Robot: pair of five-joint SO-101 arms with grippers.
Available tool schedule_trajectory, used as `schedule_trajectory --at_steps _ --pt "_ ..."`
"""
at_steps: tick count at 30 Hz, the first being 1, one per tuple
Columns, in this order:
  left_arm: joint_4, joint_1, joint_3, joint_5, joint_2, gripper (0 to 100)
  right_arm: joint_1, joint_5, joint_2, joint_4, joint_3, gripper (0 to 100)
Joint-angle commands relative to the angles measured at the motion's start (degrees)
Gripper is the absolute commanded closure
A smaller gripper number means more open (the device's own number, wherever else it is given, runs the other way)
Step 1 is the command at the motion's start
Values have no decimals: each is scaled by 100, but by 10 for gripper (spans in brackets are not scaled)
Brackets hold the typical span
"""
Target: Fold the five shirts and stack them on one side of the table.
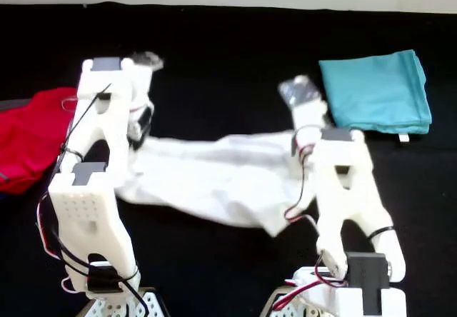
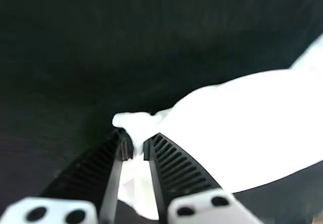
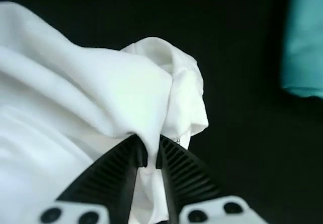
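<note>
A white shirt (image 1: 214,174) hangs stretched across the middle of the black table between the two arms. My left gripper (image 2: 135,147) is shut on the shirt's left corner (image 2: 136,123), and the cloth trails away from it (image 2: 252,128). My right gripper (image 3: 150,154) is shut on a bunched fold of the white shirt (image 3: 151,82) at its right end. In the high view the left arm (image 1: 107,117) stands at the shirt's left edge and the right arm (image 1: 321,153) at its right edge.
A folded teal shirt (image 1: 377,92) lies at the back right of the table, also seen as a teal edge (image 3: 305,37). A red shirt (image 1: 32,135) lies crumpled at the left edge. Black tabletop (image 1: 228,53) stretches behind the arms.
</note>
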Motion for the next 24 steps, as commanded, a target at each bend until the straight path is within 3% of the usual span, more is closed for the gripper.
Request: schedule_trajectory --at_steps 1,5,9,13,18,24 --pt "413 180 -1191 264 -75 991 268 -255 13 101 -1367 993" --pt "941 426 -2202 273 -31 991 277 -255 391 655 -2404 993" --pt "1037 576 -1991 246 -13 987 295 -255 1068 1103 -2835 980" --pt "809 549 -1341 237 -22 955 303 -264 1349 1534 -2932 836" --pt "897 338 -1288 229 -101 809 303 -273 901 1771 -2923 813" --pt "1477 -13 -1015 229 -778 822 268 -273 -207 2202 -2870 813"
